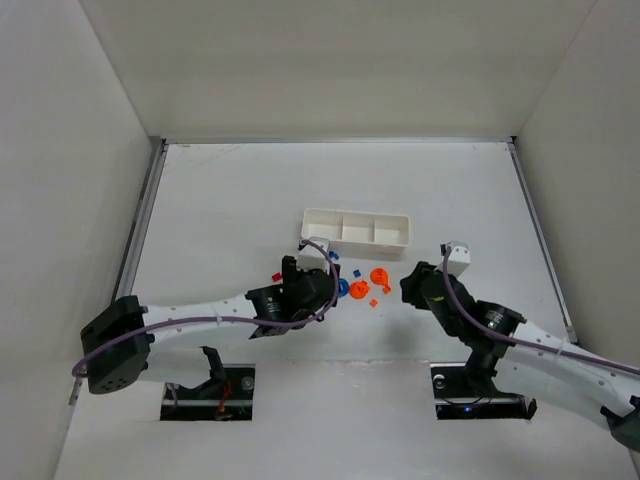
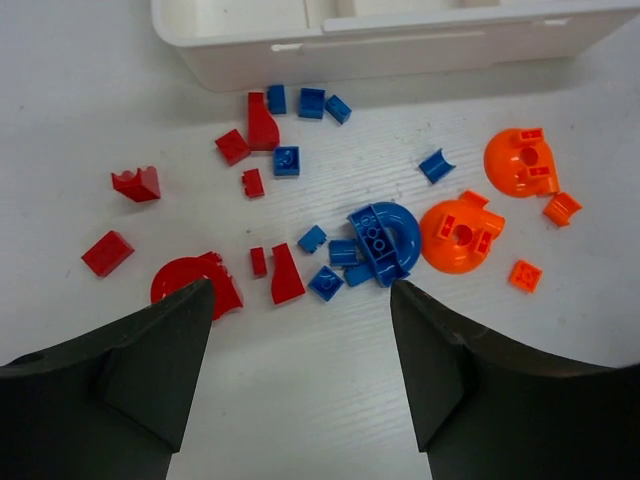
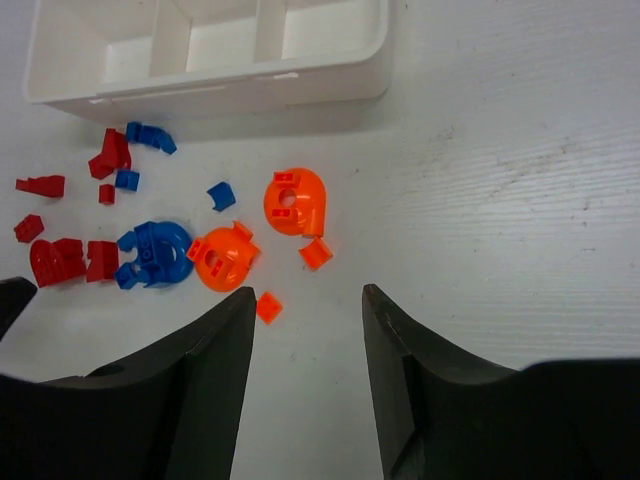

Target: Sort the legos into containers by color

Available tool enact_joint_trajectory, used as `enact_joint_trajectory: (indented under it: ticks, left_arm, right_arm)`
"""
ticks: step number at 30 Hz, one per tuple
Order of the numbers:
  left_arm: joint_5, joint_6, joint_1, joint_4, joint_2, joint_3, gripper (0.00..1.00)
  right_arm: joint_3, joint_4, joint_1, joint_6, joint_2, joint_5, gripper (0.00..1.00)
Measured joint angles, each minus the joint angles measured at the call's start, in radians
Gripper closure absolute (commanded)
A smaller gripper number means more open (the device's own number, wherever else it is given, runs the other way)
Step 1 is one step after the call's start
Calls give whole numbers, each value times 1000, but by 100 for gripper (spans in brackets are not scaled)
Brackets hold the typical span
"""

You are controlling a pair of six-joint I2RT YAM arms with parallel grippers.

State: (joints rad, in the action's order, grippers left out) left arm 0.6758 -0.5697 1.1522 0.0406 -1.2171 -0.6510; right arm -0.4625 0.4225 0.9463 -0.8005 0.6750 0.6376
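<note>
On the table [image 1: 220,200], just on the near side of the white tray [image 3: 215,90], the legos [image 1: 358,289] lie loose in a scatter, none sorted yet. My left gripper [image 2: 300,300] hangs over the left end with its jaws apart and empty, above the red pieces [image 2: 287,277]. The blue ring [image 2: 385,238] sits mid-scatter with small blue bricks [image 2: 343,252] touching it. The orange round pieces [image 2: 462,235] lie to the right, near my right gripper [image 3: 308,295], which is also spread and holding nothing.

I judge them hard, light and slick, apt to skid or flip. I'd pinch a brick across its flat sides and a ring across its rim, one at a time.

The tray's left compartment [image 3: 130,50], middle compartment [image 3: 220,35] and right compartment [image 3: 330,25] show nothing inside, though the near wall hides a strip of each floor.
</note>
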Motion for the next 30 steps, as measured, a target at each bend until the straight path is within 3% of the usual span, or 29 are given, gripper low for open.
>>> enact_joint_trajectory:
  ticks: [3,6,8,10,11,14,18,21,30]
  left_arm:
    - [-17,1,21,-15,-16,-10,30]
    - [-27,4,26,-39,-11,-10,35]
    - [-34,7,25,-64,5,-5,52]
    - [-41,13,24,-96,40,13,72]
    - [-43,16,24,-105,61,25,75]
    - [-48,19,24,-118,107,45,84]
    - [-53,19,32,-130,151,74,82]
    - [-64,20,43,-142,153,89,79]
    - [-81,22,109,-264,94,155,74]
  right_arm:
    - [0,-12,-3,1,23,-2,47]
    - [-1,-21,-3,10,76,-2,63]
    - [-9,-29,-3,19,127,-3,86]
    - [-29,-42,-3,37,191,-3,96]
    - [-34,-48,-3,37,206,-3,96]
    - [-69,-80,-2,46,287,-4,91]
    - [-123,-135,21,60,409,-3,63]
    - [-141,-192,36,73,496,-5,53]
    - [-153,-317,13,102,699,-6,51]
